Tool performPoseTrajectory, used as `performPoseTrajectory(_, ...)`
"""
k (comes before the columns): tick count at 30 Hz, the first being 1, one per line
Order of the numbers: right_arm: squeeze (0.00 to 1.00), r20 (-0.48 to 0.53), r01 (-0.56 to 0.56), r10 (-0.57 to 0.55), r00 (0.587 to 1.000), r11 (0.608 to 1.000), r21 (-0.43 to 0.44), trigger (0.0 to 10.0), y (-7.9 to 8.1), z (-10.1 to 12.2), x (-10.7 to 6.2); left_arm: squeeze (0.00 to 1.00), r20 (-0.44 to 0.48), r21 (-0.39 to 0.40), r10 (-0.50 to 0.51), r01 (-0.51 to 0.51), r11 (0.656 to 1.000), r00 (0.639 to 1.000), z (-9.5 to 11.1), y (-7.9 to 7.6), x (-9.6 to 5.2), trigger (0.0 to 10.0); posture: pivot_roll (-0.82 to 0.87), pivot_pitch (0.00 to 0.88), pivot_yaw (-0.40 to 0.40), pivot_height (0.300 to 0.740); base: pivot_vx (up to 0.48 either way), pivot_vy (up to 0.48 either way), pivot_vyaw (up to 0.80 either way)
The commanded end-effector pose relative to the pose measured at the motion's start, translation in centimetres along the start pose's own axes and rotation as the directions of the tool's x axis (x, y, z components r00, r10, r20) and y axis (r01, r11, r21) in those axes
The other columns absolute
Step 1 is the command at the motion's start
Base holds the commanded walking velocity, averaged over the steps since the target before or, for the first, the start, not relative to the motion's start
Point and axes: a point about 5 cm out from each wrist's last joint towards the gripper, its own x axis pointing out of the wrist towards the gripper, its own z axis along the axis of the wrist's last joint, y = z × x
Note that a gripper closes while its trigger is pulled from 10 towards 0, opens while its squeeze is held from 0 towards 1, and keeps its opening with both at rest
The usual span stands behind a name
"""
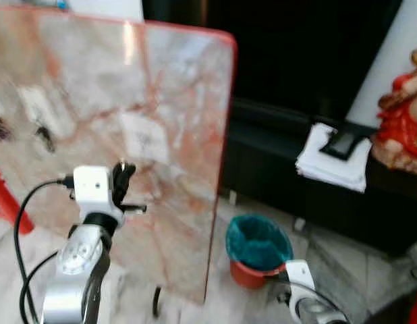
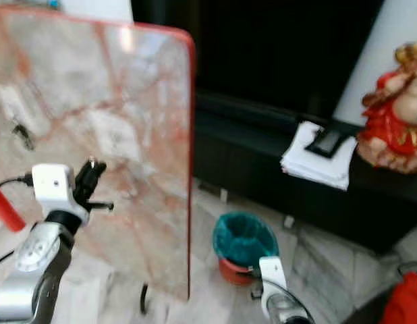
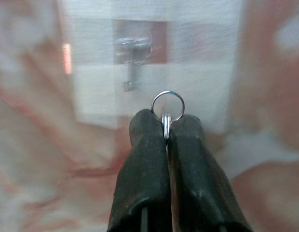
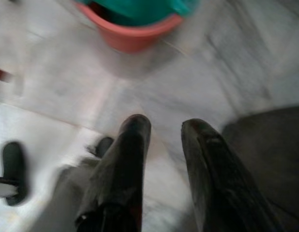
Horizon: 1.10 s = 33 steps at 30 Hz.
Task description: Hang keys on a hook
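Before one hook, the left gripper jaws clench one key ring; right gripper jaws parted.

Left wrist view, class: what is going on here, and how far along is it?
The robot's left hand is shut on a key ring, held up in front of a marbled board. A clear hook is stuck to that board just beyond the ring, and the ring is not yet on it. The right hand hangs open over the floor near a teal-lined bin.
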Motion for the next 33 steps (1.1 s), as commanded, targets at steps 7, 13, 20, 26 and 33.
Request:
performPoseTrajectory(7, 0.0, 0.03, -0.01, 0.01, 0.999, 1.0, 0.0, 10.0, 0.4, 1.1, -0.1, 0.0, 0.058, -0.042, -0.08, 0.083, 0.996, 0.995, 1.0, -0.8, -0.3, 10.0, -0.01, 0.0, -0.047, 0.734, 0.108, 0.0, 0.0)
performPoseTrajectory(13, 0.0, 0.028, -0.008, 0.009, 1.0, 1.0, -0.007, 10.0, 0.4, 1.1, -0.1, 0.0, 0.047, -0.049, -0.124, 0.126, 0.991, 0.991, 0.8, -1.4, -0.7, 10.0, -0.01, 0.0, -0.048, 0.734, 0.0, 0.0, 0.0)
performPoseTrajectory(20, 0.0, 0.026, -0.007, 0.008, 1.0, 1.0, -0.012, 10.0, 0.4, 1.1, -0.1, 0.0, 0.029, -0.042, -0.158, 0.159, 0.986, 0.987, 0.6, -1.7, -1.2, 10.0, -0.01, 0.0, -0.049, 0.734, 0.0, 0.0, 0.0)
performPoseTrajectory(26, 0.0, 0.026, -0.007, 0.008, 1.0, 1.0, -0.013, 10.0, 0.4, 1.1, -0.1, 0.0, 0.035, -0.028, -0.16, 0.161, 0.987, 0.986, 0.7, -1.8, -1.7, 10.0, -0.01, 0.0, -0.048, 0.734, 0.0, 0.0, 0.0)
performPoseTrajectory(33, 0.0, 0.024, -0.007, 0.008, 1.0, 1.0, -0.021, 10.0, 0.4, 1.1, -0.1, 0.0, 0.062, -0.014, -0.089, 0.09, 0.996, 0.994, 1.4, -0.7, -2.9, 10.0, 0.0, 0.0, -0.051, 0.734, 0.0, 0.0, 0.0)
